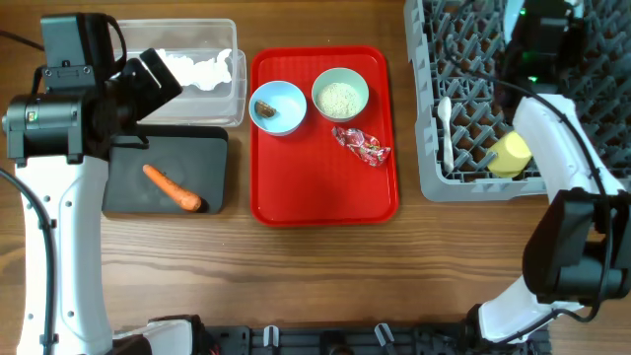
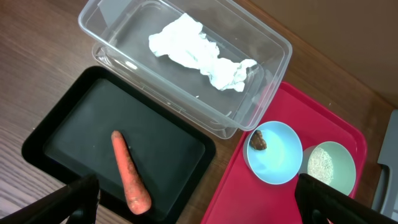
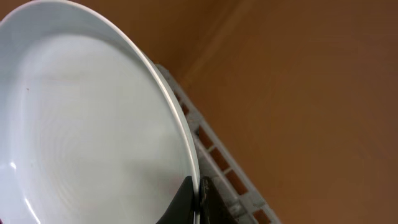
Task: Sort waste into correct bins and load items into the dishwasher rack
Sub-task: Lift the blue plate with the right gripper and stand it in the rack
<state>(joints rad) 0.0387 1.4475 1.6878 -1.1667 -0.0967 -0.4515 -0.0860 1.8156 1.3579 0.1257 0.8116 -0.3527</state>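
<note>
Over the dishwasher rack (image 3: 219, 163), the right gripper (image 3: 198, 200) is clamping the rim of the large light-blue plate (image 3: 93, 124), held on edge. Lowering should be proceeding vertically (rim entering between two peg rows (image 1: 473, 69)) before any release. The left gripper (image 2: 199, 202) is hanging spread wide, holding nothing, above the black tray (image 2: 68, 130).

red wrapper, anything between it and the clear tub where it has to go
Yes: the light-blue bowl with the brown lump sits on the red tray, directly between the wrapper and the clear tub.
</note>
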